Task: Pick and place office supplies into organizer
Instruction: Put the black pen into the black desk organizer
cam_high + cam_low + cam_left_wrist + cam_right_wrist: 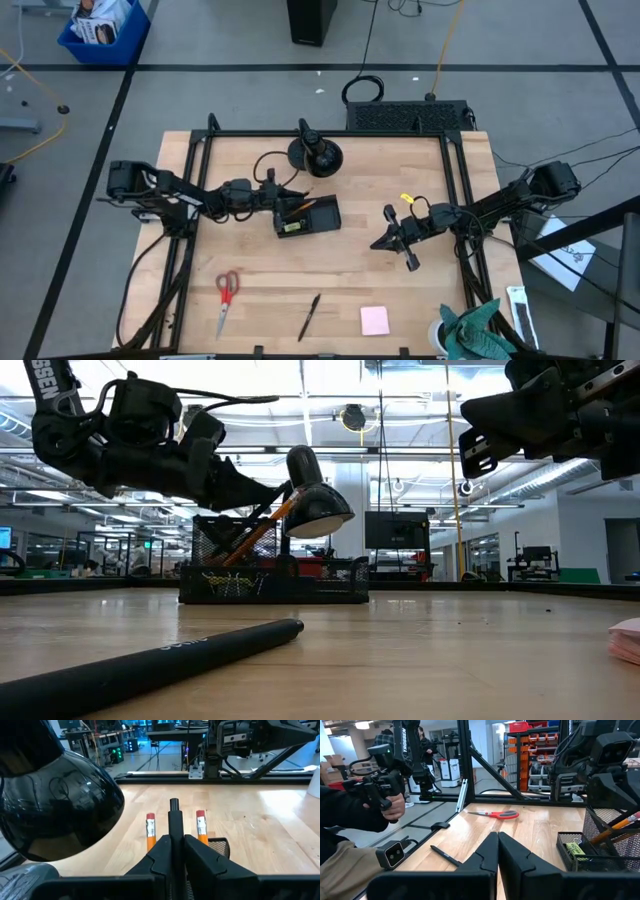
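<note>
A: Entry one, the organizer?
B: Black mesh desk tray, centre of the wooden surface, just near of the round stand base. Two orange pencils lean in its tall compartment; a yellow-green item lies in a low one.

A: Left gripper?
B: At the organizer's left end, fingers pinching a black pen that stands between the pencils.

A: Right gripper?
B: Right of the organizer, hovering above the surface, jaws pressed together, holding nothing.

A: Loose stock?
B: Red-handled scissors near left, a second black pen near centre, pink sticky-note pad to its right.
</note>
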`<state>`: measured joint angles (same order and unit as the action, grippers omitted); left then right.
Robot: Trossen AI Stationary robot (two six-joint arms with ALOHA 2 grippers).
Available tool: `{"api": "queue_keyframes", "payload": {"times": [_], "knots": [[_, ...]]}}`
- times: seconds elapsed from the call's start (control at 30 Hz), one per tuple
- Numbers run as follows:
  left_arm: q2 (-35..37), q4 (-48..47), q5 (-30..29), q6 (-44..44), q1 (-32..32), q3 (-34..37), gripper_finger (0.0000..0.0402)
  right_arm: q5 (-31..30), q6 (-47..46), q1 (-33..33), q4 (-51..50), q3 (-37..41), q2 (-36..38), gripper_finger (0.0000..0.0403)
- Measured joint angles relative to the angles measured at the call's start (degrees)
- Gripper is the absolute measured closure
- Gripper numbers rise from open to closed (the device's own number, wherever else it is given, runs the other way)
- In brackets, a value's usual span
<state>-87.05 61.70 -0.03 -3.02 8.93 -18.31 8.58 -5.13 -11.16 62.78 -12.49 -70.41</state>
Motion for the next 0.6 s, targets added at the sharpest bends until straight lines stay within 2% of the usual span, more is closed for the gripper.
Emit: {"api": "queue_keyframes", "payload": {"times": [0.6], "knots": [[0.0, -0.2, 0.0, 1.3, 0.0, 0.0, 0.0339, 0.2, 0.0, 0.0, 0.0, 0.0, 0.0, 0.0399]]}}
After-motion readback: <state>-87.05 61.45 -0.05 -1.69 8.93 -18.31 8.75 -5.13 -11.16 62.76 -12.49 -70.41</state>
